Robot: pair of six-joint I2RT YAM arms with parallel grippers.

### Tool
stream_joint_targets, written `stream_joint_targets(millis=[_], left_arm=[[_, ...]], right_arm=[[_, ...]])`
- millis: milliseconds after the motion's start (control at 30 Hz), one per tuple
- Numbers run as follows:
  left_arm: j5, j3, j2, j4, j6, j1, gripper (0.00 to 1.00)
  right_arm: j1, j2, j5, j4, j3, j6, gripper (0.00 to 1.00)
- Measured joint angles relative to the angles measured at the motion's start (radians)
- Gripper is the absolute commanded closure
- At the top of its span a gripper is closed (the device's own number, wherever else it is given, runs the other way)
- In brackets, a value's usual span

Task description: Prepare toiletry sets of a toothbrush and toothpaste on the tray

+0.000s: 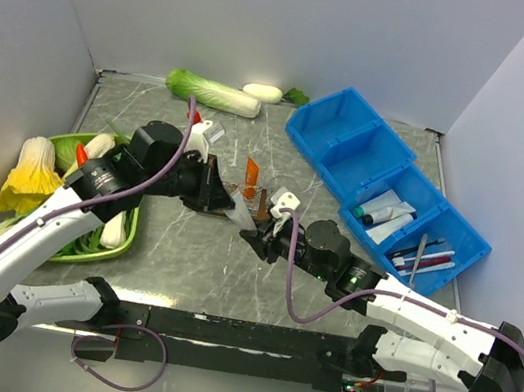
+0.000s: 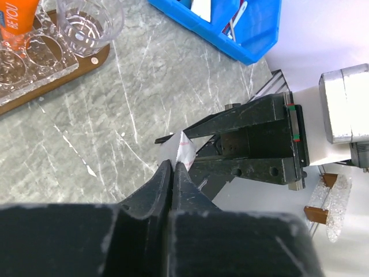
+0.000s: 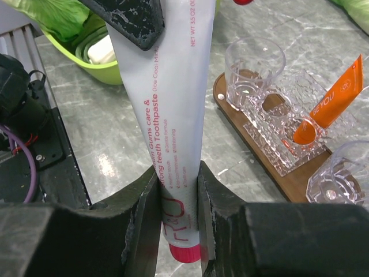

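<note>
Closest in, the right tool (image 3: 177, 173) is seen clamped across a white tube (image 3: 167, 104) just above its pink cap, the jaws part open to the tube's width and pressed against both sides. The word "Toothpaste" is printed in pink along the tube. The tube is carried clear of the grey marbled counter (image 1: 183, 243), slanting up and away from the right tool. At its far, flat end it is pinched by the left tool (image 2: 174, 167), whose jaws are closed almost flat on the crimped edge. The tube is thus gripped by both tools at once, one at each end.

Just beyond the tools, the tray (image 3: 221, 98) is found lying flat on the counter. A clear block with round wells (image 3: 277, 124) is set on it, and clear cups (image 3: 255, 60) are stood around the block. The orange toothpaste (image 3: 337, 98) is propped in one well, cap down and leaning.

To the left, a green dish (image 1: 132, 224) filled with vegetables is placed. To the right, a blue bin (image 1: 346, 120) is laid at a slant; white tubes with dark caps (image 1: 381, 212) are kept in its middle compartment and slender sticks (image 1: 424, 257) in the nearest one, too small for a toothbrush to be told among them. Farthest back, a cabbage (image 1: 214, 93) is laid by the wall.
</note>
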Motion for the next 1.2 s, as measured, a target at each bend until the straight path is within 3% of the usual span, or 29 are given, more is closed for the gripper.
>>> stream_joint_targets(millis=[100,133,200,233,333,433,700,967,1200], left_arm=[[0.000,-0.008,0.000,0.008,0.000,0.000,0.99],[-0.006,-0.011,-0.001,0.012,0.000,0.000,0.99],[-0.023,-0.011,-0.003,0.016,0.003,-0.002,0.99],[-0.037,-0.011,-0.005,0.018,0.006,-0.005,0.99],[-0.114,-0.010,-0.020,0.014,0.018,-0.007,0.99],[-0.241,0.023,-0.022,-0.012,0.052,-0.005,0.99],[-0.521,0.123,0.062,-0.013,0.105,0.012,0.99],[-0.540,0.211,0.273,-0.002,0.144,0.139,0.99],[-0.517,0.273,0.381,0.006,0.174,0.147,0.99]], right_arm=[[0.000,0.000,0.004,-0.008,0.000,0.003,0.76],[0.000,0.000,0.005,-0.009,0.000,0.003,0.66],[0.000,0.000,0.012,-0.009,0.000,0.008,0.56],[0.000,0.000,0.015,-0.007,0.000,0.011,0.43],[0.000,-0.008,0.034,0.010,-0.003,0.021,0.20],[0.000,-0.042,0.079,0.016,-0.021,0.019,0.11],[-0.027,-0.175,0.241,-0.004,-0.094,0.017,0.04],[-0.097,-0.312,0.358,-0.095,-0.200,0.061,0.04],[-0.103,-0.392,0.386,-0.135,-0.249,0.089,0.04]])
